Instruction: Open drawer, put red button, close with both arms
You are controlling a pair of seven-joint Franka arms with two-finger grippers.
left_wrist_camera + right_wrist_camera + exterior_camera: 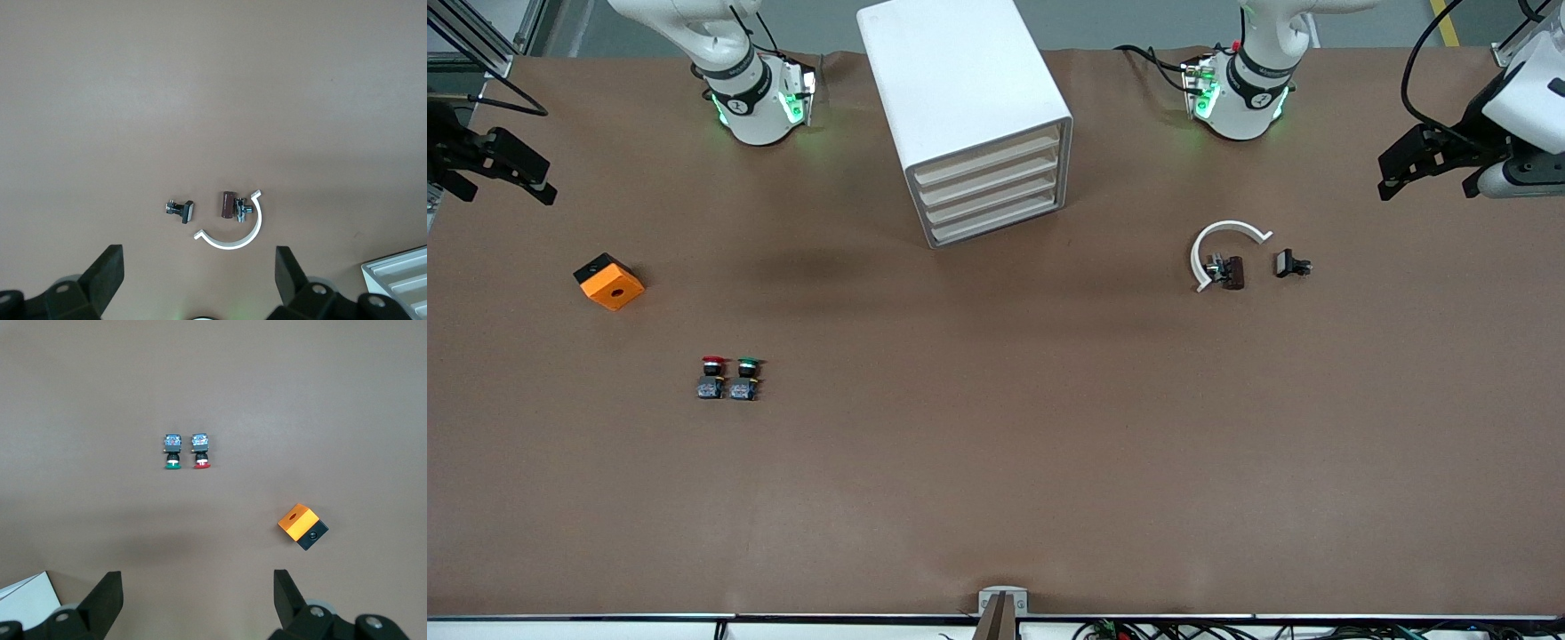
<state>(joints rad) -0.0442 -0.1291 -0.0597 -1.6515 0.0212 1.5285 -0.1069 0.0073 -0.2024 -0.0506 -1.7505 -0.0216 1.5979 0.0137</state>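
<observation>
The white cabinet (960,98) stands at the table's middle, near the arm bases, with all four cream-fronted drawers (993,185) shut. The red button (711,377) stands toward the right arm's end, nearer the front camera than the cabinet, beside its green-capped twin (745,379). In the right wrist view the red button (201,449) shows too. My right gripper (538,182) hangs open and empty over the table's edge at the right arm's end, and its open jaws show in its wrist view (198,603). My left gripper (1392,178) hangs open and empty over the left arm's end, and it also shows in its wrist view (200,283).
An orange cube (609,281) with a hole lies between the right gripper and the buttons. Toward the left arm's end lie a white C-shaped clip (1221,247), a brown part (1233,272) and a small black part (1289,264).
</observation>
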